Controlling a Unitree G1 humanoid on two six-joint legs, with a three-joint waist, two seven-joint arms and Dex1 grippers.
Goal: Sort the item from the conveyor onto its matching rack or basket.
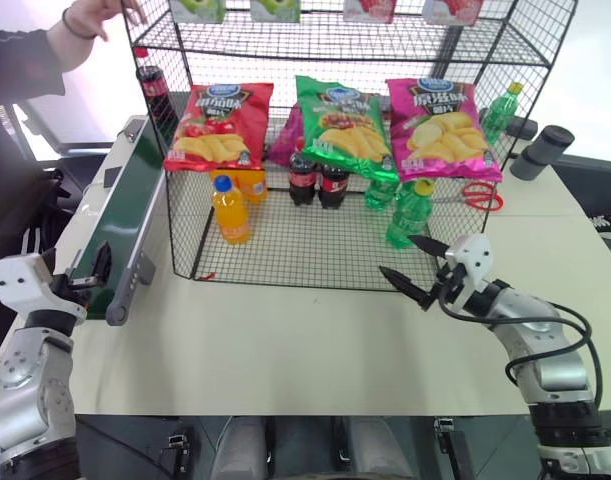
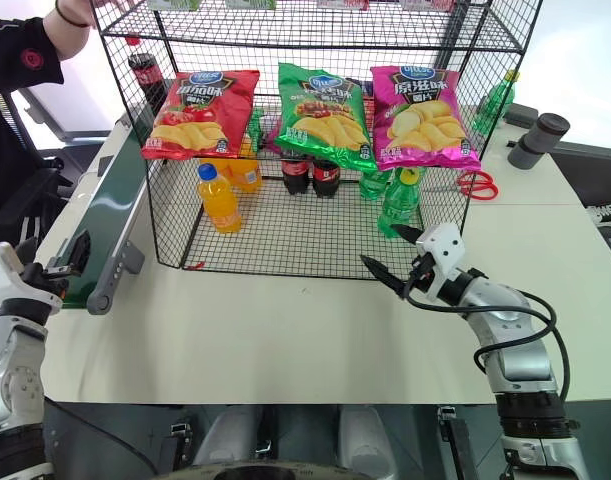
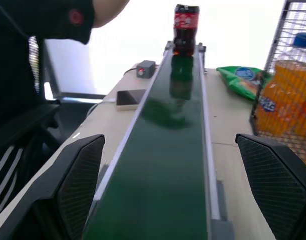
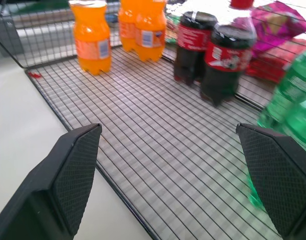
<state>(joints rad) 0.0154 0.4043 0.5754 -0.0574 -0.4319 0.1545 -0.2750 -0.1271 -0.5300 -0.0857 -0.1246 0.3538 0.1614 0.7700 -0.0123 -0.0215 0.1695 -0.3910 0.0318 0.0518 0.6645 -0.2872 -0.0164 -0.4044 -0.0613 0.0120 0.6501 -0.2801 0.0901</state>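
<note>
The cola bottle (image 3: 186, 29) is standing upright at the belt's (image 3: 165, 165) far end, likely light, stiff and slippery; its labelled middle is judged the best hold. Both grippers' (image 3: 173, 200) (image 1: 413, 268) jaws are being held wide, empty.

dark brown cola bottle (image 3: 186, 27) with red label, dark green conveyor (image 3: 163, 165), black wire-mesh rack (image 1: 285, 250), orange soda bottles (image 4: 91, 37).
</note>
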